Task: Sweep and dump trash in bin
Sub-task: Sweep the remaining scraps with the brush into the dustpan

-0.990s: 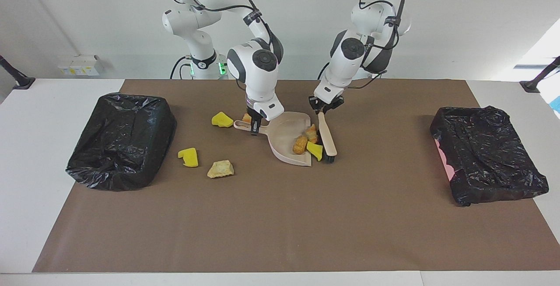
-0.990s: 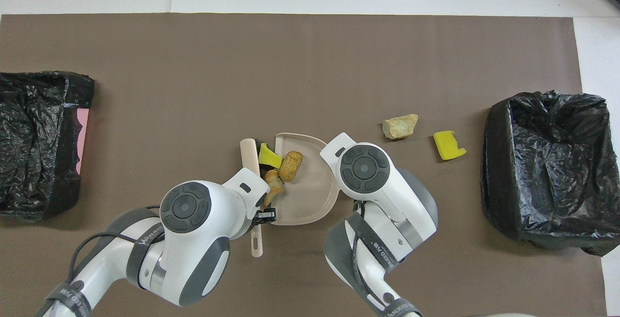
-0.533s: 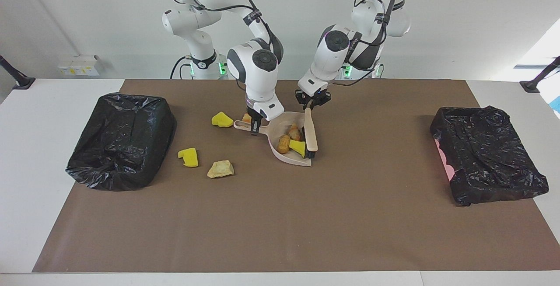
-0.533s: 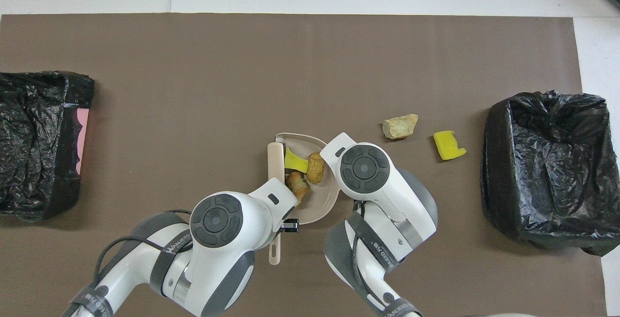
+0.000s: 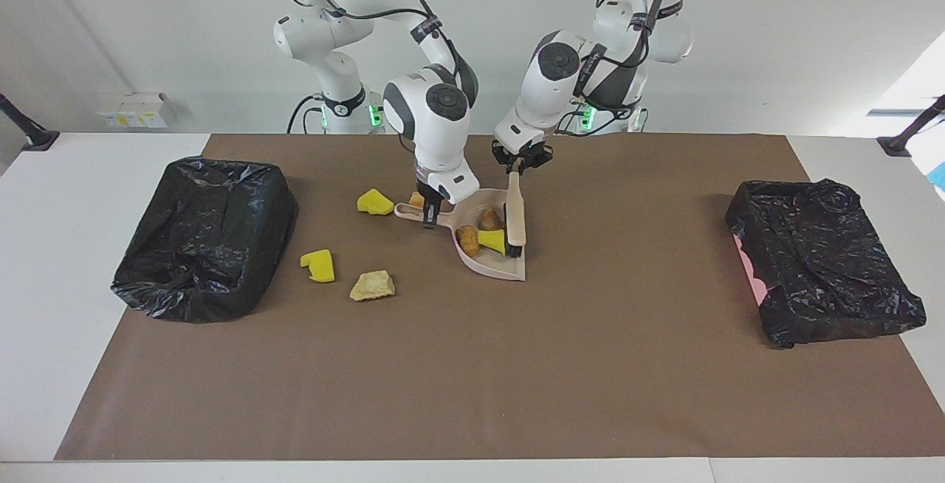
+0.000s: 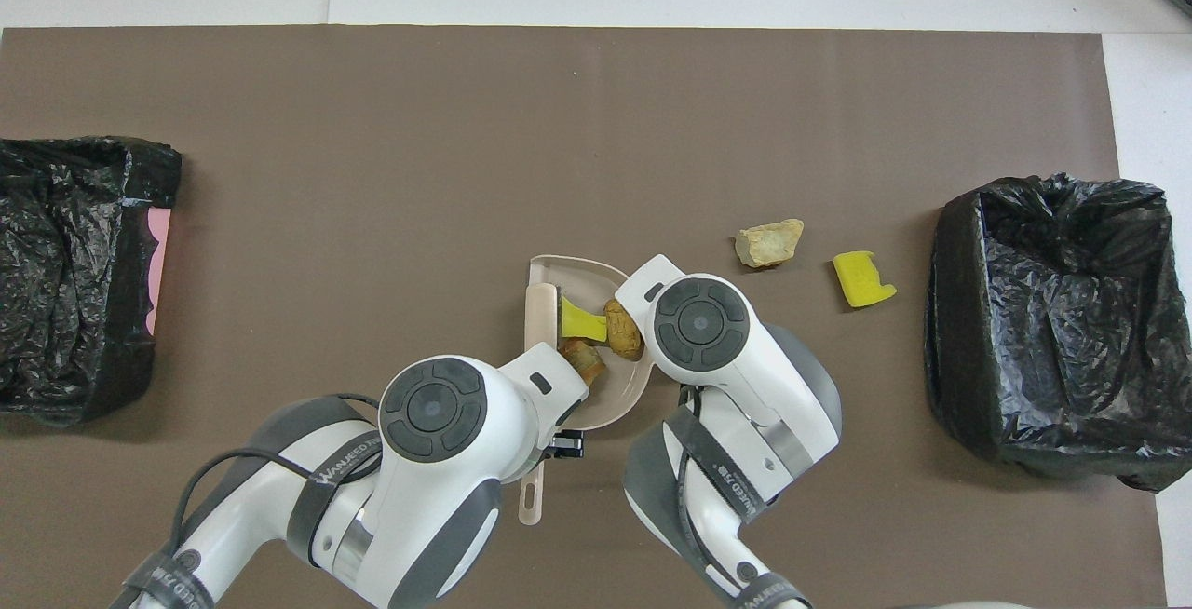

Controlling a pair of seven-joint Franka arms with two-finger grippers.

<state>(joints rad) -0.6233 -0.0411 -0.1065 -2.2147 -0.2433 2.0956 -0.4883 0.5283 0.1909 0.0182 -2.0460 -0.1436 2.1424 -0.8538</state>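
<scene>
Bin at right arm's end: black-lined, on the tabletop.
Loose trash: two yellow scraps, one tan, between that bin and the dustpan.
Right claw: clamped on the dustpan handle.
Dustpan trash: three scraps inside.
Left claw: closed on the brush, bristles in the pan.
Bin at left arm's end: black-lined.

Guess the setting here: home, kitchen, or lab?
Most likely a robotics lab bench. Two white arms sit at a table under brown paper, with black-bagged bins at each end, and staged trash scraps beside a dustpan against a bare white wall.
</scene>
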